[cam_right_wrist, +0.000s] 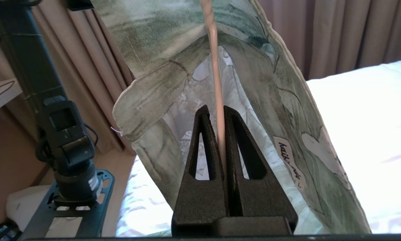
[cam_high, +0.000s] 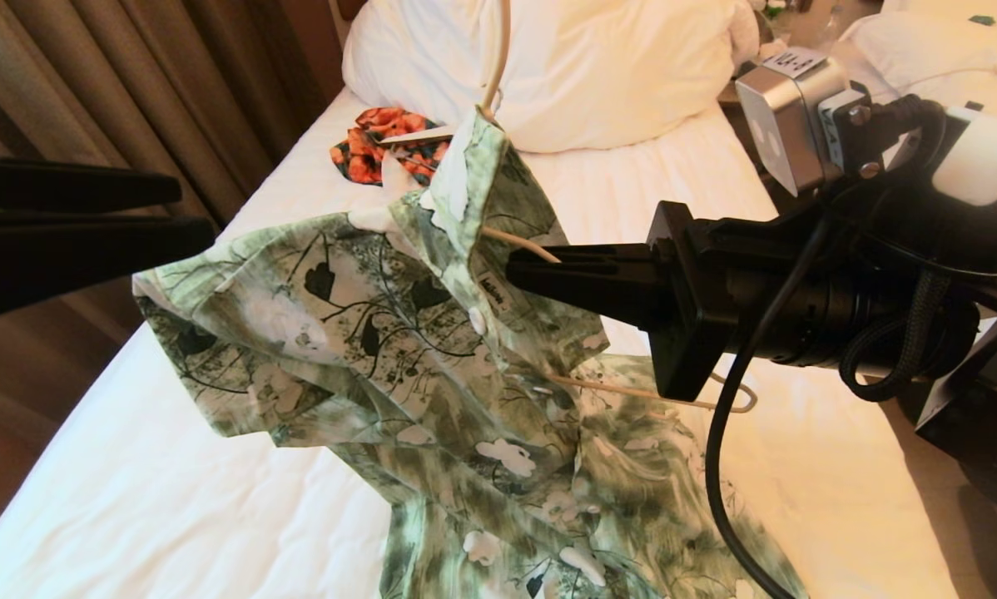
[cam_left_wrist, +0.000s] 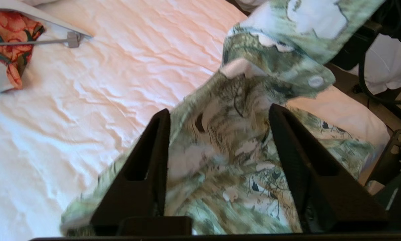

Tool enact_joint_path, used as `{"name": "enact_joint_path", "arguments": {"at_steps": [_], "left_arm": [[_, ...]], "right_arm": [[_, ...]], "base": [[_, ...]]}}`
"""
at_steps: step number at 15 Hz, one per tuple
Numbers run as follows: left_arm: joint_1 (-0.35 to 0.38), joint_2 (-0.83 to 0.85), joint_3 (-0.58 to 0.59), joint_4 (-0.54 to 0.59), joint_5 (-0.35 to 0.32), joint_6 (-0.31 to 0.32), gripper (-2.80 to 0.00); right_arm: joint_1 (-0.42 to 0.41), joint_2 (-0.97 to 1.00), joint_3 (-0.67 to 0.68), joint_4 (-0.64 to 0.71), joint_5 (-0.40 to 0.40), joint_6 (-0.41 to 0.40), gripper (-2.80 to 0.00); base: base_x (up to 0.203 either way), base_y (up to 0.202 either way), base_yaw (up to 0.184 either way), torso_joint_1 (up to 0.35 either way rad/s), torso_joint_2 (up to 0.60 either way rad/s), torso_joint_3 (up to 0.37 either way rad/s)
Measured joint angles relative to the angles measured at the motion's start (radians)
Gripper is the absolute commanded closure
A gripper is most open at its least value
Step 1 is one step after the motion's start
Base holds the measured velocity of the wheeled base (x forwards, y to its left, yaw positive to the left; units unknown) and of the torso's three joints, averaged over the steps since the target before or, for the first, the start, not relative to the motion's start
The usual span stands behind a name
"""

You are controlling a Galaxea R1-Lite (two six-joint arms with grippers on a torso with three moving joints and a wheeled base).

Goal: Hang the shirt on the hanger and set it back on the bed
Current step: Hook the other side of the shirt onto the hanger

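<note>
Shirt (cam_high: 432,358) half-draped on hanger (cam_right_wrist: 217,100), pinched by right hand (cam_right_wrist: 220,134); left hand (cam_left_wrist: 217,140) (fingers spread, empty) should tug its sleeve over.

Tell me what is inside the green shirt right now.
Inside the shirt, the thin cream hanger runs up from the shut right gripper; its upper end sticks out of the shirt.

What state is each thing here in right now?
shirt: lifted, draped over the hanger, lower part on the bed.
hanger: pinched by the right gripper.
left gripper: fingers apart, nothing between them.
orange floral garment: crumpled by the pillow.
</note>
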Motion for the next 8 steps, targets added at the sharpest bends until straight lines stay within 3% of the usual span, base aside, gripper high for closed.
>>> {"name": "enact_joint_path", "arguments": {"at_steps": [8], "left_arm": [[0.006, 0.13, -0.062, -0.035, -0.074, 0.058, -2.8]], "right_arm": [[0.015, -0.014, 0.0, 0.0, 0.0, 0.0, 0.0]], "base": [[0.0, 0.0, 0.0, 0.0, 0.0, 0.0]]}}
